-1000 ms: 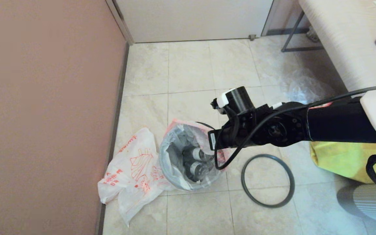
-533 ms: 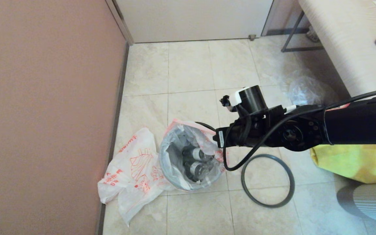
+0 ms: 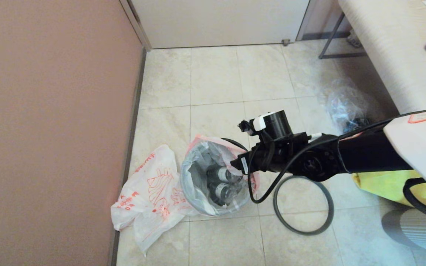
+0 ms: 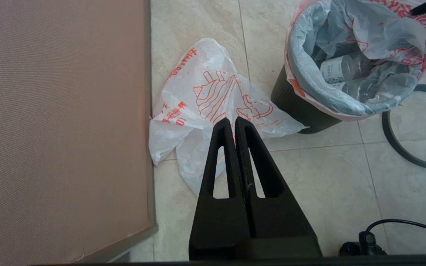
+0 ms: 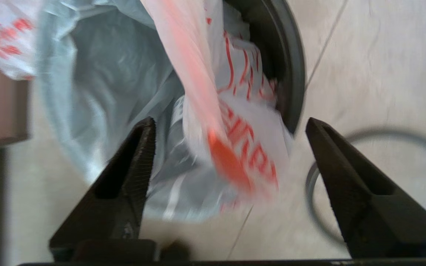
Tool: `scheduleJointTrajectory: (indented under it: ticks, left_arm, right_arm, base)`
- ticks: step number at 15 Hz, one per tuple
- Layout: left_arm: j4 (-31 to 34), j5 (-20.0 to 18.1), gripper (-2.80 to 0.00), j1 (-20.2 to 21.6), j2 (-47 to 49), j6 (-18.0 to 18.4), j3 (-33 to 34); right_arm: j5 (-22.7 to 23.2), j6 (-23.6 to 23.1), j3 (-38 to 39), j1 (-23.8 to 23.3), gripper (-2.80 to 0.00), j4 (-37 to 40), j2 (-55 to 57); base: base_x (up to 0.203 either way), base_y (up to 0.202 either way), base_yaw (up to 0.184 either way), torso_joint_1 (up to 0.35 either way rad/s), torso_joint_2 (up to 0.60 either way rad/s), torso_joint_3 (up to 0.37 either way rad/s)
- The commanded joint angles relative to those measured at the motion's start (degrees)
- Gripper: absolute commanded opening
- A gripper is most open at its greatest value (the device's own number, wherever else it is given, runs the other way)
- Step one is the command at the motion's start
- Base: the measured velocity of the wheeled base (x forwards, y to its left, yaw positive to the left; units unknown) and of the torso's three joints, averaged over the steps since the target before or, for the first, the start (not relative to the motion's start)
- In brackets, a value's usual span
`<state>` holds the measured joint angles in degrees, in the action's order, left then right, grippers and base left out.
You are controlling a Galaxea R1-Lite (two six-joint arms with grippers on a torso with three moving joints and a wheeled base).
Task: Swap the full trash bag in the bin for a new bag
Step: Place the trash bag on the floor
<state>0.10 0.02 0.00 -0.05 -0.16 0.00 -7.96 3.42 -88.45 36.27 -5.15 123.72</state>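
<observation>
In the bin at my twelve o'clock, the full bag looks light, limp, slippery and tearable, so my spread right gripper should pinch its bunched pink rim; left gripper pressed together.

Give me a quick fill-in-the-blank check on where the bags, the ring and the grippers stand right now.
1. The full trash bag sits inside the ____.
2. The rim ring lies on the ____.
3. The right gripper, by the bag's rim, is ____.
4. The left gripper, above the new bag, is ____.

Missing words: bin; floor; open; shut
</observation>
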Motion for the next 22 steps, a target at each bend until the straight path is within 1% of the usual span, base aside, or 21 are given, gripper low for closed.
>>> scheduleJointTrajectory:
  ticks: [1,2,6,9,12,14,15,19,22]
  left_arm:
    - [-0.01,0.06,-2.80,0.00,0.05,-0.02,0.00]
    - [-0.01,0.06,-2.80,0.00,0.05,-0.02,0.00]
    - [-0.01,0.06,-2.80,0.00,0.05,-0.02,0.00]
    - [-0.01,0.06,-2.80,0.00,0.05,-0.02,0.00]
    - [-0.01,0.06,-2.80,0.00,0.05,-0.02,0.00]
    - [-0.01,0.03,-2.80,0.00,0.05,-0.02,0.00]
    - [-0.01,0.06,-2.80,0.00,0.05,-0.02,0.00]
    - [-0.01,0.06,-2.80,0.00,0.05,-0.02,0.00]
    - [-0.01,0.06,-2.80,0.00,0.05,-0.02,0.00]
  right_arm:
    - [-0.06,-1.35,-0.61,0.20,0.00,-1.77,4.67]
    - [-0.11,-2.28,-1.49,0.40,-2.80,-2.39,6.09]
    - [-0.21,-3.44,-6.08,0.63,-2.80,-1.78,9.25]
    - [-0.30,-4.54,-9.79,0.67,-2.80,1.13,11.35]
    - [-0.30,-3.66,-9.77,1.58,-2.80,2.50,11.41]
    - [-0.19,-0.89,-10.08,2.60,-2.80,6.76,11.11]
    - [-0.13,-0.57,-10.16,3.10,-2.80,7.34,11.32]
    - [-0.04,-0.40,-11.20,4.87,-2.80,7.56,14.02]
    - [-0.04,0.62,-12.60,6.59,-2.80,7.87,14.96]
  base:
    - [0.000,0.000,0.000,0.000,0.00,0.000]
    - [0.000,0.000,0.000,0.000,0.00,0.000]
    - [0.000,0.000,0.000,0.000,0.00,0.000]
    - [0.000,0.000,0.000,0.000,0.00,0.000]
    - [0.000,0.000,0.000,0.000,0.00,0.000]
    - [0.000,0.000,0.000,0.000,0.00,0.000]
    - [0.000,0.000,0.000,0.000,0.00,0.000]
    - [0.000,0.000,0.000,0.000,0.00,0.000]
    - [0.000,0.000,0.000,0.000,0.00,0.000]
